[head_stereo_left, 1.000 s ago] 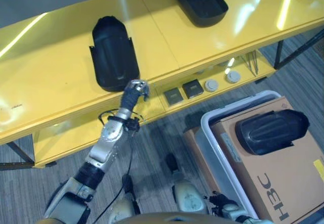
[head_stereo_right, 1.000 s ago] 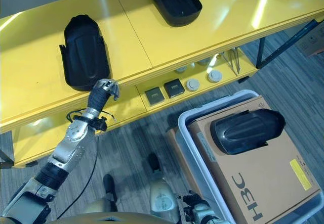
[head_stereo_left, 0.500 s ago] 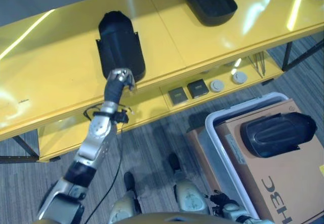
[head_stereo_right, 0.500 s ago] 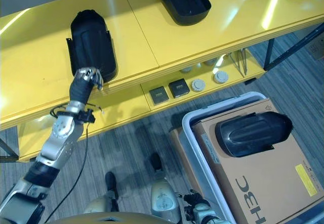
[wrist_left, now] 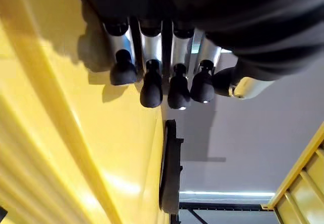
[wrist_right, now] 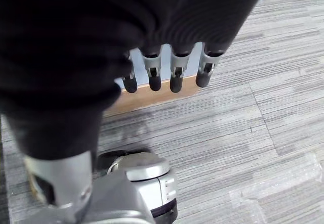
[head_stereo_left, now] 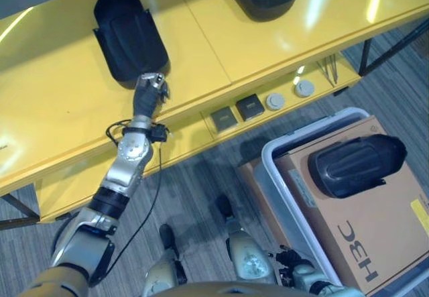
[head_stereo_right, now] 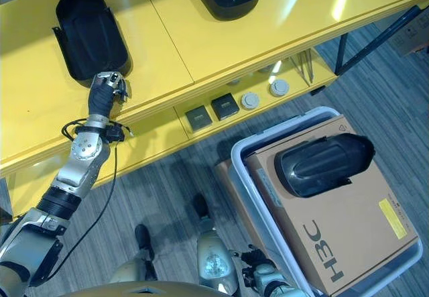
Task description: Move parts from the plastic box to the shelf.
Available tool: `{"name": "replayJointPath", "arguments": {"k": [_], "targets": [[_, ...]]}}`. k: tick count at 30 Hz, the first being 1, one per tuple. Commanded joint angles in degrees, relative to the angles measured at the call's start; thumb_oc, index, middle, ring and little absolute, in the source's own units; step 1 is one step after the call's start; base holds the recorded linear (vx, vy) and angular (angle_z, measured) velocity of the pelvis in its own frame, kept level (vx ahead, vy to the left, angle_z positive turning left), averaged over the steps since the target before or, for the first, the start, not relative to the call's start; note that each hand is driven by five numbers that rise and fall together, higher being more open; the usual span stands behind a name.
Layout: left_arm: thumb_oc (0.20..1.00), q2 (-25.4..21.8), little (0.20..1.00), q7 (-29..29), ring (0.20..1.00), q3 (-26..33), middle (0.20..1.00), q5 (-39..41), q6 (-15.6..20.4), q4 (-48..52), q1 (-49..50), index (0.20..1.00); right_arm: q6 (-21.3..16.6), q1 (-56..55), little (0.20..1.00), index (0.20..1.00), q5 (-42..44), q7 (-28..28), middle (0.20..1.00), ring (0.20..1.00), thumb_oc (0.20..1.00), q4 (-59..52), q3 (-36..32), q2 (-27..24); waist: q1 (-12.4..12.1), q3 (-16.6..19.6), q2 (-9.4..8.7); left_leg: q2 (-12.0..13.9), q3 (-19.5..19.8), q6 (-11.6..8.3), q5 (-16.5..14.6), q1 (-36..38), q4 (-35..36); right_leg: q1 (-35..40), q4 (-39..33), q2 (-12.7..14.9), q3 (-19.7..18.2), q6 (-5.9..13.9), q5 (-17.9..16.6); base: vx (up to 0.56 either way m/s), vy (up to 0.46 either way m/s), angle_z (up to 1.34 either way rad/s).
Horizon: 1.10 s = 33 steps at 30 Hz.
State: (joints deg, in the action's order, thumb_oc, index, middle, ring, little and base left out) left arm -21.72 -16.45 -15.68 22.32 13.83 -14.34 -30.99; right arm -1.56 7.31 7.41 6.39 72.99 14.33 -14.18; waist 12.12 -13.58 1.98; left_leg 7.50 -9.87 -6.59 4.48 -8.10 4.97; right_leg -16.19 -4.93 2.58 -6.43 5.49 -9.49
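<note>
At upper left, a black part lies on the yellow shelf. The left hand sits just below it, fingers closed and empty, probably just touching. Another part waits on cardboard in the plastic box, lower right.

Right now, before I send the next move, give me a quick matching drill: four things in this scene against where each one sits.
Things
1. black part by the left hand
2. black part not yet moved
3. cardboard box
4. two dark square pieces

Places
A. inside the plastic box
B. on the lower shelf board, beside two round discs
C. on the yellow shelf top, just past the left hand
D. lying on top of the cardboard box

Pairs: 1-C, 2-D, 3-A, 4-B
</note>
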Motion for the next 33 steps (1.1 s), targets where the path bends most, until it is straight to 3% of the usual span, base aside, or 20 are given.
{"name": "replayJointPath", "arguments": {"k": [1,11,12,13,14,20,23,25,26,28,29,30,33], "targets": [[0.2,-1.2,0.2,-0.3,0.2,1.1,0.2,-0.5,2.8,2.4,-0.5,0.2,-0.4,-0.7,1.0,1.0,0.1,0.5,1.0,1.0,1.0,1.8,1.9,-0.2,-0.7,2.4,-1.11,1.6,1.0,-0.83,-0.8,-0.1,0.0,0.9,-0.1,1.2,2.6,2.6,2.4,0.04,0.002,0.01],[0.2,-1.5,0.2,10.4,0.2,-1.1,0.2,-4.1,0.6,20.8,15.7,0.2,0.9,-2.1,1.0,1.0,0.6,-0.6,1.0,1.0,1.0,2.8,-1.7,0.1,-3.3,5.8,-0.79,0.6,2.2,0.24,-4.3,8.1,0.0,10.1,-0.1,2.9,4.2,2.69,5.1,0.07,0.045,0.05],[0.485,-2.3,0.485,11.3,0.485,-1.2,0.485,-5.3,0.4,22.5,17.3,0.485,0.9,-2.3,1.0,1.0,0.8,-0.7,1.0,1.0,1.0,2.9,-2.2,0.1,-3.7,6.4,-0.83,0.3,2.5,0.46,-4.7,9.0,0.0,11.3,0.0,3.1,4.6,2.75,5.4,0.05,0.077,0.27],[0.551,-2.9,0.551,11.9,0.551,-1.2,0.551,-6.0,0.1,23.7,18.8,0.551,1.0,-2.5,1.0,1.0,1.0,-0.8,1.0,1.0,1.0,3.1,-2.6,0.2,-4.2,7.1,-0.94,0.0,2.7,0.67,-5.1,9.9,0.0,12.2,-0.1,3.4,4.9,2.84,5.6,0.04,0.135,0.49],[1.0,-3.5,1.0,12.6,1.0,-1.3,1.0,-7.4,-0.1,24.7,21.8,1.0,1.0,-2.7,1.0,1.0,1.6,-1.0,1.0,1.0,1.0,2.8,-3.3,0.6,-4.9,8.1,-1.39,-0.5,3.0,1.24,-5.8,11.3,0.0,13.8,-0.1,4.1,5.3,3.29,5.9,0.03,0.105,0.45],[1.0,-2.8,1.0,12.8,1.0,-2.4,1.0,-6.7,-1.4,23.4,24.8,1.0,1.0,-3.7,1.0,1.0,3.3,-0.9,1.0,1.0,1.0,2.6,-4.7,1.5,-5.9,9.3,-3.2,-3.0,3.3,3.37,-7.1,12.9,0.0,14.9,0.0,6.3,5.1,5.21,4.6,-0.04,0.154,0.1],[1.0,-3.3,1.0,12.1,1.0,-3.2,1.0,-8.9,-1.6,22.4,23.5,1.0,0.3,-5.0,1.0,1.0,6.3,-0.3,1.0,1.0,1.0,1.4,-6.4,2.4,-4.9,9.3,-4.19,-4.3,2.7,4.21,-7.3,12.4,0.0,13.6,0.0,7.5,4.2,6.64,3.0,-0.08,0.162,0.0],[1.0,-3.5,1.0,11.2,1.0,-3.6,1.0,-10.5,-1.5,21.3,22.5,1.0,-0.1,-5.5,1.0,1.0,7.5,-0.1,1.0,1.0,1.0,0.4,-6.7,2.8,-3.9,8.8,-4.82,-5.2,1.4,5.0,-7.5,11.8,0.0,11.6,0.0,8.1,2.5,7.62,1.3,-0.16,0.217,-0.02],[1.0,-3.8,1.0,9.4,1.0,-3.4,1.0,-13.4,-1.2,20.4,22.1,1.0,-0.6,-5.6,1.0,1.0,7.3,0.4,1.0,1.0,1.0,-0.5,-6.8,2.9,-2.8,8.0,-5.03,-5.7,-1.1,5.6,-8.1,11.6,0.0,8.9,0.1,8.2,0.9,9.21,-1.5,-0.16,0.172,-0.36],[1.0,-4.2,1.0,8.5,1.0,-3.2,1.0,-15.2,-1.0,20.1,22.0,1.0,-0.8,-5.5,1.0,1.0,7.1,1.1,1.0,1.0,1.0,-1.1,-7.1,2.8,-2.7,7.7,-5.21,-5.6,-2.6,5.67,-7.9,11.3,0.0,7.3,0.3,8.0,0.8,9.36,-3.0,-0.13,0.104,-1.09],[1.0,-4.9,1.0,7.3,1.0,-2.9,1.0,-16.9,-0.9,19.7,21.6,1.0,-1.1,-5.3,1.0,1.0,7.2,1.8,1.0,1.0,1.0,-1.9,-7.5,2.7,-2.6,7.1,-5.04,-5.3,-4.0,5.83,-7.8,11.4,0.0,6.0,1.5,7.4,3.2,9.06,-3.0,-0.14,0.12,-1.36],[1.0,-5.2,1.0,6.5,1.0,-2.3,1.0,-17.8,-1.1,19.6,21.1,1.0,-1.6,-5.5,1.0,1.0,7.6,2.7,1.0,1.0,1.0,-2.1,-8.4,2.6,-3.2,6.5,-4.52,-4.8,-5.9,5.91,-7.6,11.9,0.0,5.3,4.0,7.6,8.9,7.89,-1.0,-0.11,0.121,-1.28],[1.0,-5.7,1.0,4.6,1.0,-0.4,1.0,-20.3,-0.7,19.4,20.7,1.0,-2.2,-6.8,1.0,1.0,7.6,3.8,1.0,1.0,1.0,-1.5,-9.6,2.4,-4.0,6.4,-3.67,-3.7,-11.3,6.33,-7.9,13.7,-0.5,7.0,10.4,8.9,19.7,5.19,4.0,-0.06,0.104,-1.37]]}}
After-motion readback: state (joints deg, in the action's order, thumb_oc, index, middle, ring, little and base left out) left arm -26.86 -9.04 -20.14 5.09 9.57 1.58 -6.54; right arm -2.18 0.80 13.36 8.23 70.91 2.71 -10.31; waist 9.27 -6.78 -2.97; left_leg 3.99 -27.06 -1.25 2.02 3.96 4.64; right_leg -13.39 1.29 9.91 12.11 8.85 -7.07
